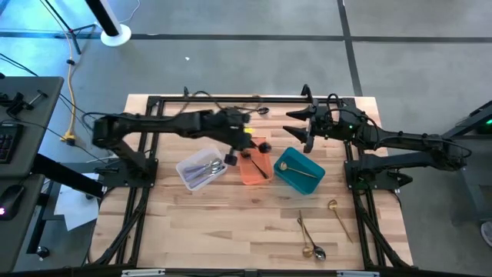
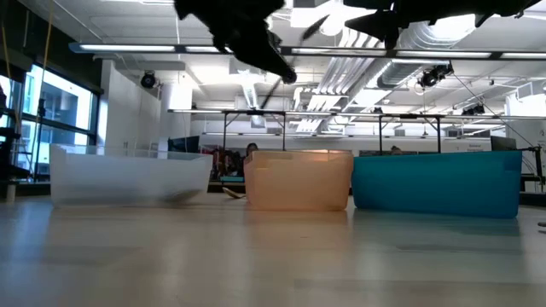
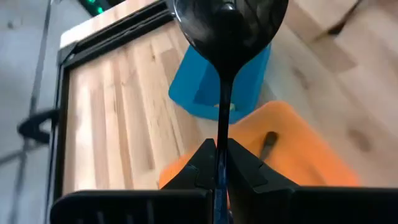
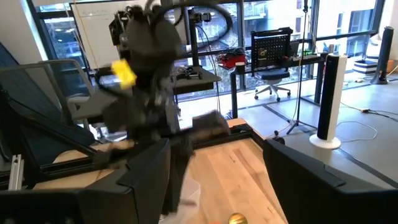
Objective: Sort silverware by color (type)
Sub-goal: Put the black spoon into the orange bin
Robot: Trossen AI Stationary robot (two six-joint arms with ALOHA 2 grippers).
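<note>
We see the left gripper [image 3: 221, 163] clenched on a glossy black metal spoon [image 3: 227, 37], held above the orange plastic bin [image 1: 255, 167] (a dark utensil already lies inside). The right gripper [image 1: 301, 127] hovers released behind the teal plastic bin [image 1: 298, 170].

Glossy black spoon [image 3: 230, 25], pale wooden table [image 3: 118, 112]

Three bins, clear [image 1: 201, 171], orange [image 1: 256, 166] and teal [image 1: 299, 171], crowd mid-table; bare wood [image 1: 231, 223] lies open nearer the front.
</note>
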